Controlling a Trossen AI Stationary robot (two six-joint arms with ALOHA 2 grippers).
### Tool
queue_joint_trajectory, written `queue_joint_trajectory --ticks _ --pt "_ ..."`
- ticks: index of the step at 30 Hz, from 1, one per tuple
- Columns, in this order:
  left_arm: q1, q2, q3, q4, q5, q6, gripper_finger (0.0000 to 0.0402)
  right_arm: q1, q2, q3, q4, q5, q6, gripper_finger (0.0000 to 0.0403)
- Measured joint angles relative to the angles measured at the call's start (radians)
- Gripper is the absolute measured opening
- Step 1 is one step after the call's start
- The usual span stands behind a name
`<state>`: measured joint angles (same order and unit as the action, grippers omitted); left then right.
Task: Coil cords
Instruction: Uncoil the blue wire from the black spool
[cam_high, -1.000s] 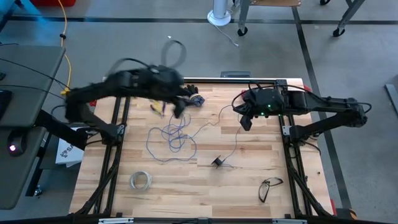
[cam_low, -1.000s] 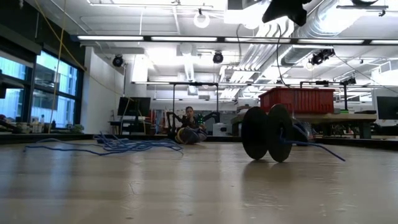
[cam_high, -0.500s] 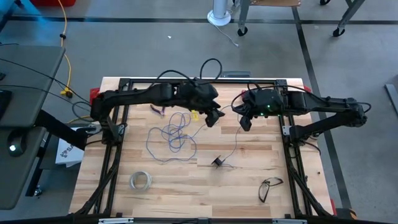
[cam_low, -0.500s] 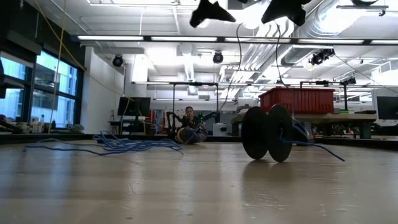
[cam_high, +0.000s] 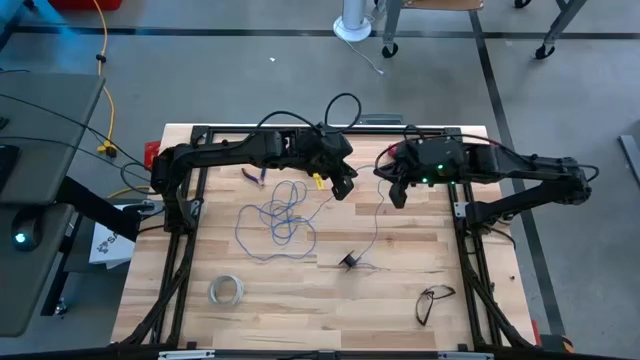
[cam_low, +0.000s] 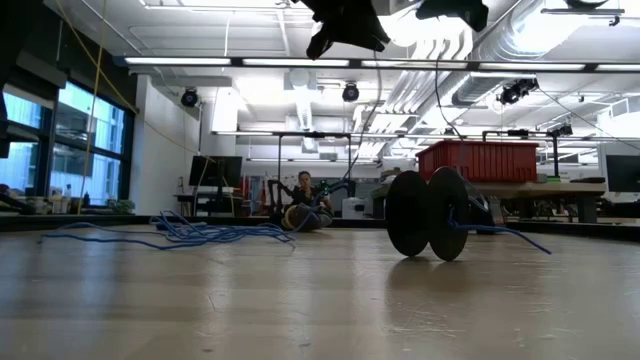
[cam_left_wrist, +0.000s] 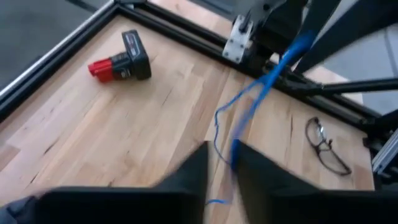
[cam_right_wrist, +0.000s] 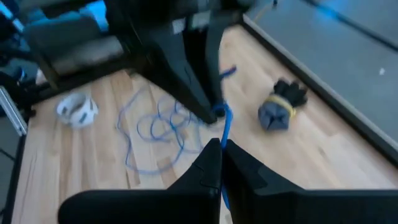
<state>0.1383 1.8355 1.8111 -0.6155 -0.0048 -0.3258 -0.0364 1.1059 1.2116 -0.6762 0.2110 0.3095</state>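
High view, from left to right: nearer the front edge of the wooden counter (cam_high: 400, 300), a whitish ring of tape (cam_high: 226, 290), lying flat and well apart from everything else. Next, the thin bluish wire (cam_high: 277, 218), heaped in loose tangled loops left of the counter's middle, one strand running up from the heap toward the left hand (cam_high: 342, 187). Left hand raised above the counter near the far side, just right of the heap, with the wire passing at its tip; in the left wrist view, cannot tell whether clamped on the wire or apart. Below it, toward the front, the small dark spool (cam_high: 349, 261), resting on the counter with the wire trailing off it and rising toward the right hand (cam_high: 399, 195). Right hand near the left one, also lifted clear of the wood, pressed together on the wire, which in the right wrist view comes out at the fingertips (cam_right_wrist: 211, 163). Mostly hidden under that hand, a red and black battery toward the far right of the counter. Farthest right, near the front corner, a pair of glasses (cam_high: 433, 301), folded open on the wood.

Low view: wire heap at the left, spool standing upright on its two rims at the right, both hands high above
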Motion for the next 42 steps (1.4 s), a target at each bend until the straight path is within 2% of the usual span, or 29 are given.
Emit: queue_joint_trajectory --ticks 2,8,15,22,26,32,34,37,42 --pt "-0.005 0.0 0.0 0.0 0.001 0.006 0.0016 0.0 -0.003 0.029 -0.002 0.021 -0.016 0.0" --pt "-0.02 -0.002 0.005 -0.016 0.0 0.037 0.0004 -0.003 0.001 0.146 -0.06 0.08 -0.076 0.0" --pt "-0.043 -0.001 0.003 -0.059 -0.045 0.084 0.001 -0.003 0.001 0.249 -0.147 0.146 -0.092 0.0" --pt "-0.045 0.01 -0.002 -0.124 -0.114 0.08 0.003 -0.003 -0.004 0.291 -0.134 0.189 -0.102 0.0" --pt "-0.041 0.034 -0.002 -0.198 -0.164 0.096 0.0044 -0.003 0.002 0.323 -0.144 0.196 -0.116 0.0" --pt "-0.04 0.062 -0.012 -0.194 -0.256 0.111 0.0059 -0.003 0.0 0.37 -0.156 0.196 -0.127 0.0" --pt "-0.039 0.046 -0.058 -0.199 -0.284 0.111 0.006 -0.003 0.001 0.383 -0.162 0.191 -0.128 0.0" --pt "-0.039 0.006 -0.195 -0.233 -0.298 0.084 0.006 -0.003 -0.001 0.406 -0.177 0.19 -0.134 0.0" --pt "-0.05 -0.195 -0.497 -0.17 -0.293 -0.033 0.006 -0.003 0.001 0.412 -0.222 0.189 -0.135 0.0"
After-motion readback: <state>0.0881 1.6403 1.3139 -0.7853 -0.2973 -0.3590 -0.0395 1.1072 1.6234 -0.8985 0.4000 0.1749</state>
